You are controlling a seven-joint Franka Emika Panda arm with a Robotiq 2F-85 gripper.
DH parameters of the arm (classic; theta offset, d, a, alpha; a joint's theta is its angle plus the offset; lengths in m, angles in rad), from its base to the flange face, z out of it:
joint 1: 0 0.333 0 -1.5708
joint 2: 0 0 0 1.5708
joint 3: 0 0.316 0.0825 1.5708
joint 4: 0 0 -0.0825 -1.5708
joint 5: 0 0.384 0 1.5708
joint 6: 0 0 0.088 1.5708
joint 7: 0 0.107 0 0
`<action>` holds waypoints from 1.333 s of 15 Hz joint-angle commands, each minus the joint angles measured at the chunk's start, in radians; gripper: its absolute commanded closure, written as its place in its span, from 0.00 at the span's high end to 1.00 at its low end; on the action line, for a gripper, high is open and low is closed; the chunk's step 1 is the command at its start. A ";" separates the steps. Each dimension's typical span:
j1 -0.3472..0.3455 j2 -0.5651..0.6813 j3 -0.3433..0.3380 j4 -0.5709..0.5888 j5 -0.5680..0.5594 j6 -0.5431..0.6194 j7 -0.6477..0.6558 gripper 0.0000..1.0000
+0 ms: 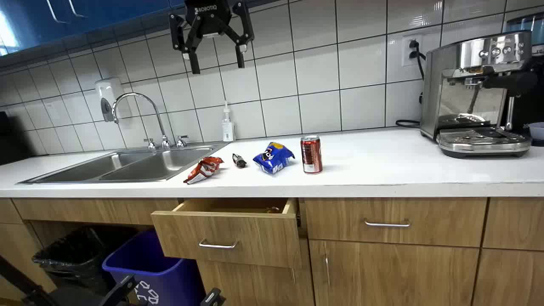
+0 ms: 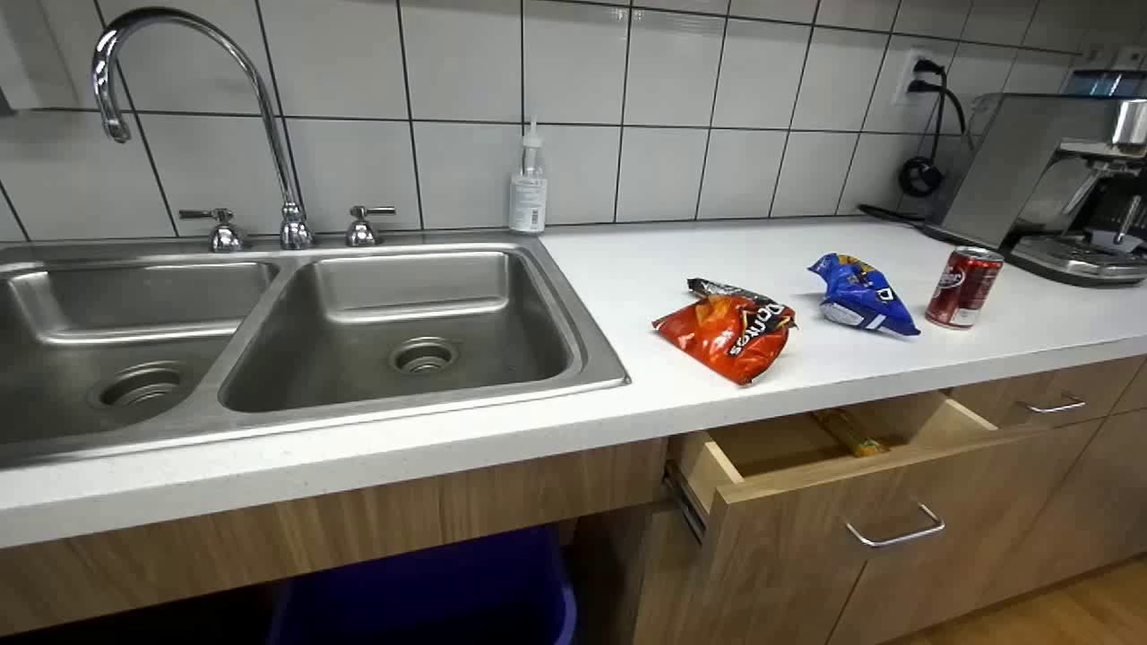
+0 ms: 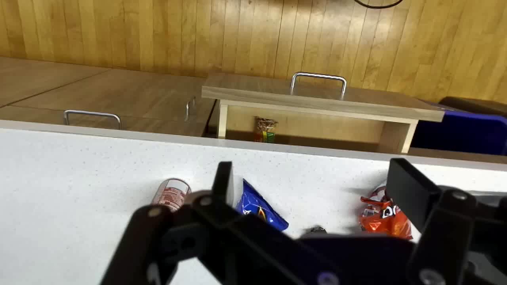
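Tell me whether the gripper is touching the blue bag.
Apart. In an exterior view, the open gripper hangs high above the counter, with tiled wall plainly showing between it and the blue bag.

End effector [image 1: 218, 69], suspended high in an exterior view, left of centre, pointing downward. Its linkages [image 1: 246, 25] are splayed, and the two black fingers [image 1: 195, 63] stand nearly parallel and widely separated; the wrist view shows one at left, one at right.

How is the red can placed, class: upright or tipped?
Upright: in both exterior views, the red can stands on its base.
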 commanded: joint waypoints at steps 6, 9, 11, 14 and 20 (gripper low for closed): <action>0.002 0.014 0.019 -0.032 0.008 0.055 -0.003 1.00; 0.010 0.027 0.029 -0.067 0.014 0.108 -0.001 1.00; 0.018 0.042 0.037 -0.091 0.023 0.146 0.006 1.00; 0.030 0.071 0.050 -0.126 0.041 0.207 0.021 1.00; 0.041 0.155 0.087 -0.179 0.071 0.345 0.076 1.00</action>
